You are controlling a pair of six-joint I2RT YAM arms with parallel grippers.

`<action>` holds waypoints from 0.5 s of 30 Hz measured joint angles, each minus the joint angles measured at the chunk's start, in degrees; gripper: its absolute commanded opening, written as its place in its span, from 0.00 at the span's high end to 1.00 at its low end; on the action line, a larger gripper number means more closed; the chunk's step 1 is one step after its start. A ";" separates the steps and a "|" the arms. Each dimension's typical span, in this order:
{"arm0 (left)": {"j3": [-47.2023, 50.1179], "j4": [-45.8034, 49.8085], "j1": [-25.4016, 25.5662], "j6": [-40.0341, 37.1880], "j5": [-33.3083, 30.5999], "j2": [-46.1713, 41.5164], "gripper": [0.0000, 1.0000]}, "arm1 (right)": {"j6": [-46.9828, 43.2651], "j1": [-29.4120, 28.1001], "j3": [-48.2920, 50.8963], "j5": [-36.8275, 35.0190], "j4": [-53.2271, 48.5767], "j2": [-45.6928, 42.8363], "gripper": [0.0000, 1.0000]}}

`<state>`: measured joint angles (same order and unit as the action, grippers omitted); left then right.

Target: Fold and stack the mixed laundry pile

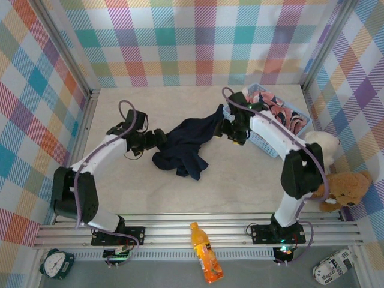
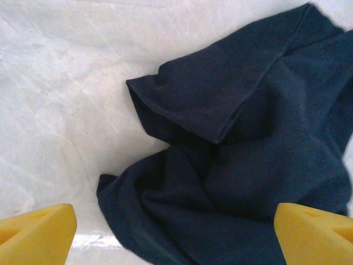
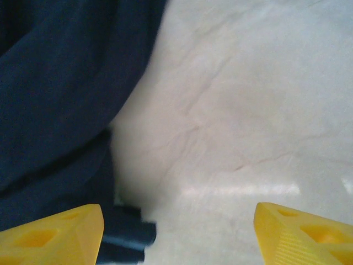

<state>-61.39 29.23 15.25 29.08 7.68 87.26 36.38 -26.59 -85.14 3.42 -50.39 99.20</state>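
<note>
Just left of the light blue basket (image 1: 298, 114), on the worktop (image 1: 240, 180), lie the navy trousers (image 1: 186, 144), crumpled in a heap w/ one leg stretched out toward the basket. My left gripper (image 1: 159, 140) is at the side of the heap far from the basket, close to the cloth. Its jaws are wide apart and hold nothing. Its wrist view looks down on a turned-over edge and deep creases. My right gripper (image 1: 228, 126) is between the basket and the heap, at the end of the stretched leg. Its jaws are also well apart, w/ bare worktop between them; cloth lies beside one finger but is not clamped. The pink printed garment (image 1: 277, 108) sits inside the basket, not folded.

Step in hand, as I judge it: spreading the trousers flat before any fold. The task is in its early part; nothing is stacked. The next move needs each gripper to pinch an edge, e.g. waist and leg end, and draw them apart. The fabric looks soft, matte and limp. It will prob. sag and bunch, so the pinch must be careful, esp. where layers overlap.
</note>
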 measured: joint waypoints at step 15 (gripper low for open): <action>-12.22 -11.34 -0.02 6.62 1.68 21.86 1.00 | 0.20 -19.93 3.10 -3.26 10.69 12.81 1.00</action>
<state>-73.60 17.89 15.22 35.70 9.37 109.12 36.58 -46.52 -82.04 0.16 -39.70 112.01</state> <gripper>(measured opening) 0.349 0.284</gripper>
